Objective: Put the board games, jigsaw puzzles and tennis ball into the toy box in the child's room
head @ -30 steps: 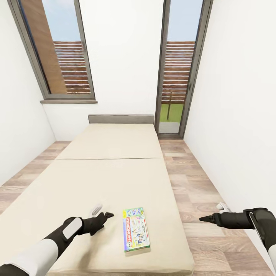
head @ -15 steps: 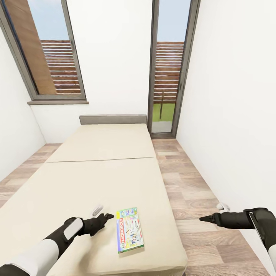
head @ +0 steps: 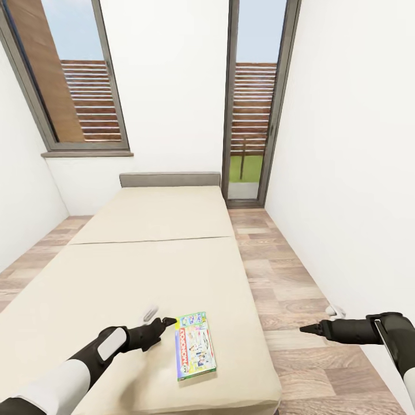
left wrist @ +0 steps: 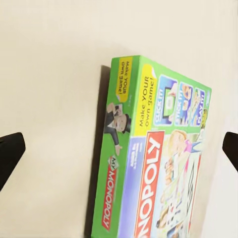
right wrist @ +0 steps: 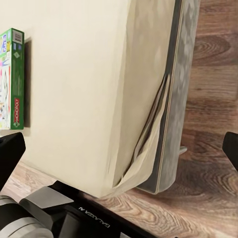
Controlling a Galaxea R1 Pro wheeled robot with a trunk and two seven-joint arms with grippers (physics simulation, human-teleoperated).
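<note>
1. Bed (head: 144,271): it runs lengthwise from the near edge to the headboard (head: 170,179) under the window wall. Wooden floor (head: 288,288) lies along its side. The right wrist view shows a mattress corner with the sheet hanging loose.
2. Left arm: it reaches over the near part of the bed. The left gripper (head: 167,321) sits just beside the short end of the board game. In the left wrist view its 2 fingertips (left wrist: 11,157) stand far apart at the frame edges, with the board game in view between them, not gripped.
3. Right arm: it is held out over the floor, well apart from the bed. The right gripper (head: 304,329) carries nothing; its fingertips (right wrist: 10,151) are spread wide in the right wrist view.
4. Board game (head: 195,344): a green Monopoly box, flat on the bed near the foot end, label up.
5. Progress, as a judgement: this game is not yet grasped. Only 1 game is visible on the bed, which may mean the other is already moved.
6. Limits: the table, the toy box, the puzzles and the tennis ball cannot be checked here. A small white part near each wrist is too small to identify.
</note>
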